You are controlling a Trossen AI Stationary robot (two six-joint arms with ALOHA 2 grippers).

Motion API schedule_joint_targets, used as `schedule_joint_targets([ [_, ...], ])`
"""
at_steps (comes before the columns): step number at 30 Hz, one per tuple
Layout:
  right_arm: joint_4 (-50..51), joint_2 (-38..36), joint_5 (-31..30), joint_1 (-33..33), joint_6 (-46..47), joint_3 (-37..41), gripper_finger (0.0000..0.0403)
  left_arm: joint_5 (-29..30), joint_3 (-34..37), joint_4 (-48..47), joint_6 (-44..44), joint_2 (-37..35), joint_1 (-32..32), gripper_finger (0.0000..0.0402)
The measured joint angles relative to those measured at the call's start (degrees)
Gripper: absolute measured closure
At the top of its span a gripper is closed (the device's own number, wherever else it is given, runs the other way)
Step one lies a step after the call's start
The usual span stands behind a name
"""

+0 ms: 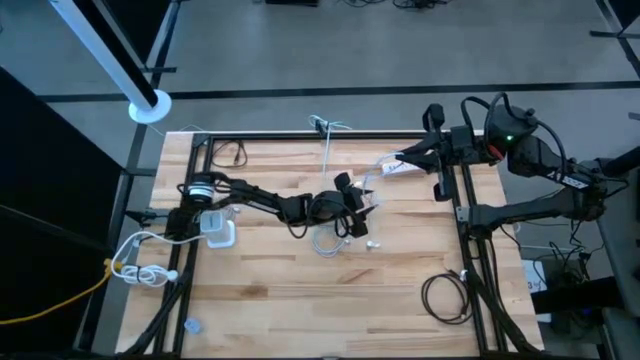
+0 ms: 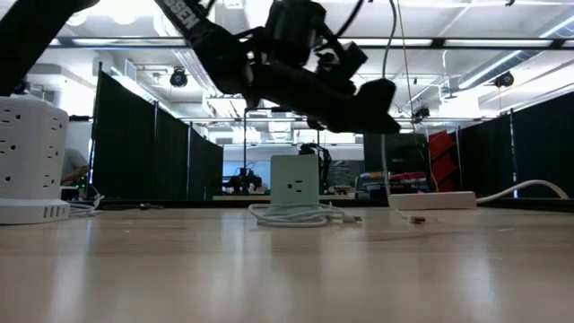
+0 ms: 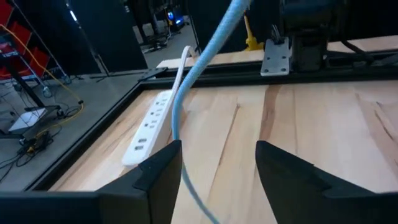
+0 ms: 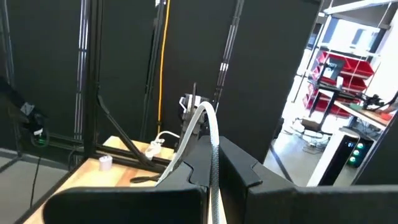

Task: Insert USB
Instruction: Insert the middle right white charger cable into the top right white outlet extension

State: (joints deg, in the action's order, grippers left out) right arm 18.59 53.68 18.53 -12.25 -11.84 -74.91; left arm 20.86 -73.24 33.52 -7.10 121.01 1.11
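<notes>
A white USB cable (image 1: 372, 180) runs from my right gripper (image 1: 402, 160) down past my left gripper (image 1: 362, 202) to the table. Its plug end (image 1: 372, 243) lies beside a separate loose coil on the wood. My right gripper (image 4: 211, 149) is shut on the cable, high above a white power strip (image 3: 148, 124) that lies flat by the table's far right rail. My left gripper (image 3: 217, 158) is open and low over the table's middle. The cable (image 3: 186, 93) passes between its fingers, close to one; I cannot tell whether it touches. My right gripper pinches the white cable (image 4: 215, 163) between its two shut fingers, which point about level toward the table's left. The cable arches up out of the fingertips (image 4: 208, 118) and hangs slack from there, clear of the table.
A white socket tower (image 2: 31, 152) stands by the left arm's base, with white and yellow cords (image 1: 140, 262) beside it. A white cube charger (image 2: 294, 184) stands behind the coil. A black cable coil (image 1: 445, 298) lies at the near right. Black frame rails (image 1: 462, 215) border the table.
</notes>
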Motion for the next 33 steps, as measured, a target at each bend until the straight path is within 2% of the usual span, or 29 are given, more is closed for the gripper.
schedule_joint_targets([
  [8, 0.8, -0.4, 0.0, 0.0, 0.8, 0.0, 0.0401, 1.9, -3.1, -2.7, -0.3, 1.2, 0.8, 0.0195],
  [12, 0.8, -0.4, 0.1, 0.0, 0.7, 0.0, 0.0401, 1.8, -3.9, -2.5, 0.2, 1.1, 0.9, 0.0204],
  [17, 0.8, -0.1, 0.3, 0.0, 0.7, 0.0, 0.0401, -1.1, -4.9, -2.0, 0.4, 1.1, 0.9, 0.022],
  [20, 0.9, 0.0, 2.0, 0.0, 0.8, 0.0, 0.0401, -1.3, -5.4, -1.4, 0.7, 1.1, 0.9, 0.0233],
  [24, 0.7, 0.4, 3.0, 0.0, 0.9, 0.0, 0.0401, -2.6, -6.0, -1.0, 2.1, 1.5, 0.9, 0.0271],
  [29, 1.1, 1.1, 2.6, 0.0, 1.5, 0.1, 0.04, -3.7, -5.9, -1.7, 1.7, 0.8, 0.0, 0.0364],
  [33, 5.1, 1.8, -6.5, 0.0, 0.3, 0.1, 0.0399, -5.6, -5.8, -5.0, 0.5, -2.7, -1.7, 0.0379],
])
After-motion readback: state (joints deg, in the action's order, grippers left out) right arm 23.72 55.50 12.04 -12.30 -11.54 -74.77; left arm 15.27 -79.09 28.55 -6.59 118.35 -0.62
